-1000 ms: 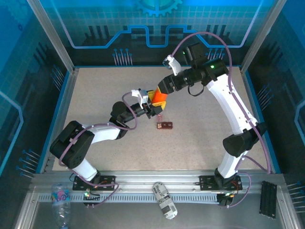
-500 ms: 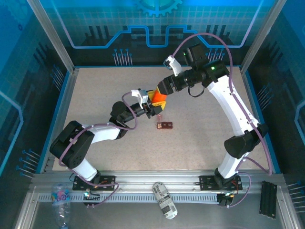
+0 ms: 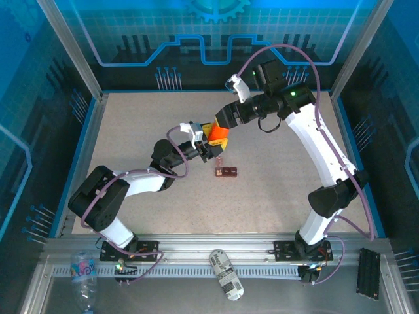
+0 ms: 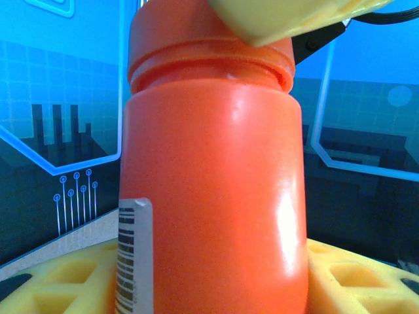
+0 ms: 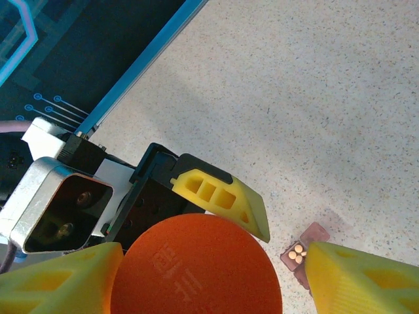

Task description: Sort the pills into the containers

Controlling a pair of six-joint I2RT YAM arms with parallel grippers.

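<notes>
Progress: early, by the look of it. The glossy orange plastic bottle (image 4: 216, 183) has its lid on, so opening, tipping out and sorting seem still to do. A few pills already lie in the box.
Table: flat matte beige table (image 3: 131, 124), finely speckled, with a blue rim. It fills the middle of the top view.
Bottle: a smooth, upright cylinder with bright highlights and a white barcode label at the lower left of the left wrist view. It sits just above centre in the top view, held up between the two tools.
Left gripper: the left gripper (image 3: 208, 147) pinches the bottle's body. Its ribbed yellow fingers (image 4: 52, 281) press in from both lower corners of the left wrist view.
Right gripper: the right gripper (image 5: 203, 281) comes from above. Its blocky yellow pads are open around the lid, one at each lower corner of the right wrist view.
Lid: round orange screw cap (image 5: 196, 268) with faint raised lettering on its flat top, seated on the neck.
Box: small flat dark maroon box (image 3: 227, 172), rectangular, lying on the table just below and right of the bottle in the top view and not touching it.
Pills: tiny round pale pills (image 5: 296, 253) clustered in one cell. The finger hides part of the box, so which cell is unclear.
</notes>
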